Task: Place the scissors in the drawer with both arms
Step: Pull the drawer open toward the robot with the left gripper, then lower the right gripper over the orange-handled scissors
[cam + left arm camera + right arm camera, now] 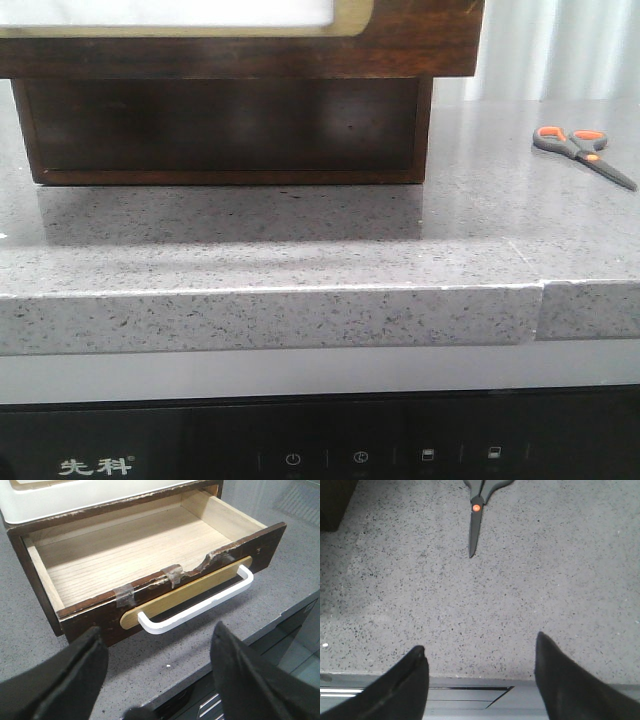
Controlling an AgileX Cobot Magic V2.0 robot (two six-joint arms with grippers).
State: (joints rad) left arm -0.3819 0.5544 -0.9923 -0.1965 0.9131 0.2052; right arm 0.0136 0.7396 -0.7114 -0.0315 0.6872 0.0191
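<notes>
**Inspector:** Right gripper point(479, 680), jaws apart and empty, hovers at the counter's front edge. The scissors point(477, 511) lie ahead of it, blades pointing back toward the fingers.

**Clerk:** And the left?

**Inspector:** Left gripper point(157, 672), likewise spread, faces the drawer point(150, 555), which stands open. Right arm is nearer; bare countertop point(300, 250) between, nothing obstructing.

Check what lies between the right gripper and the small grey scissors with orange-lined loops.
Only bare speckled grey countertop lies between the right gripper and the scissors, as the right wrist view shows.
</notes>
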